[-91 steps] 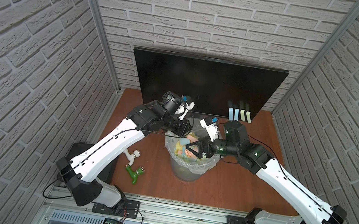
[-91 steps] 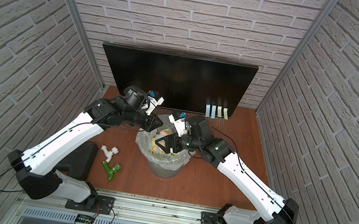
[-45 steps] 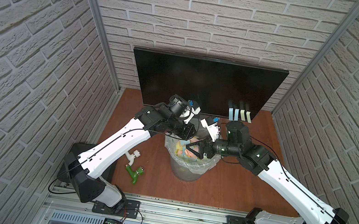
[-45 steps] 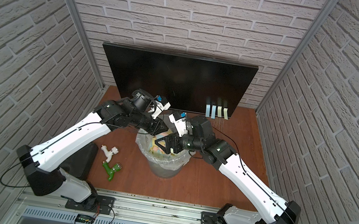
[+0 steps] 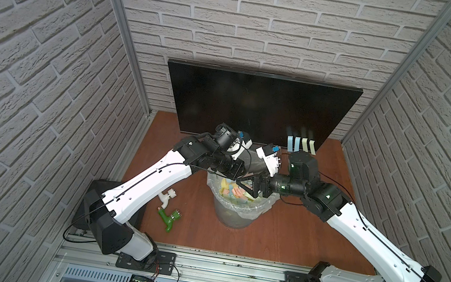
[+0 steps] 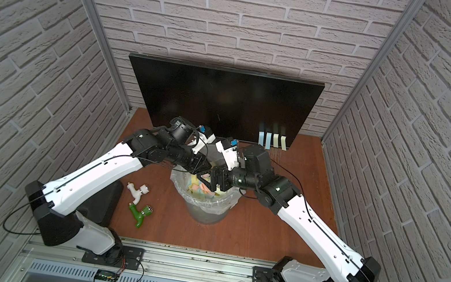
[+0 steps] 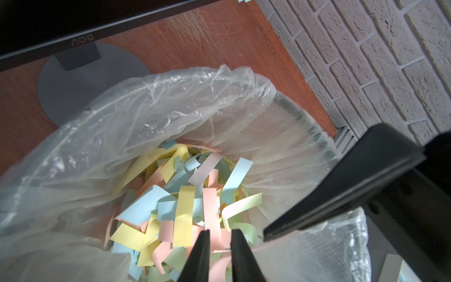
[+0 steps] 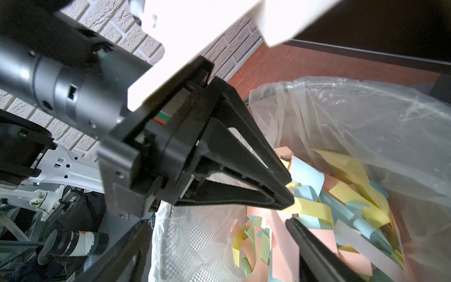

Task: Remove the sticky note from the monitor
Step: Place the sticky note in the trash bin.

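The wide black monitor (image 5: 260, 104) (image 6: 221, 98) stands at the back of the table. Several blue and pale yellow sticky notes (image 5: 301, 144) (image 6: 272, 140) hang on its lower right edge. My left gripper (image 7: 219, 234) (image 5: 240, 175) hovers over the lined waste bin (image 5: 236, 219) (image 6: 207, 214). It is shut on a pink sticky note (image 7: 214, 214) (image 8: 278, 234), which hangs from its tips. Facing it over the bin, my right gripper (image 8: 214, 244) (image 5: 252, 183) is open and holds nothing. One of its fingers (image 7: 341, 190) shows beside the left jaws.
The bin holds several coloured paper strips (image 7: 183, 207). The monitor's round grey foot (image 7: 73, 85) stands just behind the bin. A white tap fitting (image 5: 166, 196) and a green one (image 5: 168, 218) lie left of the bin. Brick walls close in on both sides.
My left arm has edged right over the bin, shut all the while. The right gripper has stayed open over the bin.
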`<state>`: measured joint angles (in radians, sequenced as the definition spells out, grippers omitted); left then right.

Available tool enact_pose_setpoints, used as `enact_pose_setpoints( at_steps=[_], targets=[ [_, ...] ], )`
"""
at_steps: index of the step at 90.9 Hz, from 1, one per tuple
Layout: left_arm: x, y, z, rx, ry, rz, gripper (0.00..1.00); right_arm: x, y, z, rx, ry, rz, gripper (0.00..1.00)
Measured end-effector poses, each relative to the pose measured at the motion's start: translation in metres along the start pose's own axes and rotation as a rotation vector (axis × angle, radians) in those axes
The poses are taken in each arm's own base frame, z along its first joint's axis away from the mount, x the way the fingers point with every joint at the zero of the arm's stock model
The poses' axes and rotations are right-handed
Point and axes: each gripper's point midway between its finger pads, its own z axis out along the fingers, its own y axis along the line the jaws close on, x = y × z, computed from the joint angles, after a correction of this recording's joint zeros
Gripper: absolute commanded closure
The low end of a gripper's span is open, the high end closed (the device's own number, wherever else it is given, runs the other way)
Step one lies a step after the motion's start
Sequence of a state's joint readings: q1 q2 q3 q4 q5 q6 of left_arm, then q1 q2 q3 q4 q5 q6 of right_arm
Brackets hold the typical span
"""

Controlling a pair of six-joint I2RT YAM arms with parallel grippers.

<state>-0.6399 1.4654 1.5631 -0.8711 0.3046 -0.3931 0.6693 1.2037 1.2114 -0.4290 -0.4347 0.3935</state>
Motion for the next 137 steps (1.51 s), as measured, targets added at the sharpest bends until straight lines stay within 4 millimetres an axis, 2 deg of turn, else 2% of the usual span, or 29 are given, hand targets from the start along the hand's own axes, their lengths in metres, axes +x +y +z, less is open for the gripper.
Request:
enact_pose_setpoints(
  at_steps=[27,42,55,72,100,137],
  targets=[
    [0.001,0.005,0.001,-0.024,0.003,0.005,0.77,-0.005,-0.003,-0.002,0.006,-0.025,0.017,0.11],
    [0.001,0.004,-0.001,-0.022,-0.004,0.010,0.65,0.003,-0.008,0.003,0.005,-0.013,0.038,0.11],
    [0.001,0.000,-0.002,0.000,0.000,0.017,0.64,0.002,-0.006,0.004,-0.007,-0.017,0.046,0.11],
    [0.003,-0.006,-0.001,0.037,0.006,0.029,0.55,-0.001,-0.004,0.003,-0.023,-0.024,0.058,0.11],
    [0.004,-0.009,0.000,0.056,0.009,0.033,0.56,-0.005,-0.003,-0.002,-0.049,-0.040,0.104,0.11],
    [0.005,-0.002,0.001,0.018,0.009,0.031,0.57,-0.012,-0.006,-0.008,-0.048,-0.068,0.140,0.11]
  ],
)
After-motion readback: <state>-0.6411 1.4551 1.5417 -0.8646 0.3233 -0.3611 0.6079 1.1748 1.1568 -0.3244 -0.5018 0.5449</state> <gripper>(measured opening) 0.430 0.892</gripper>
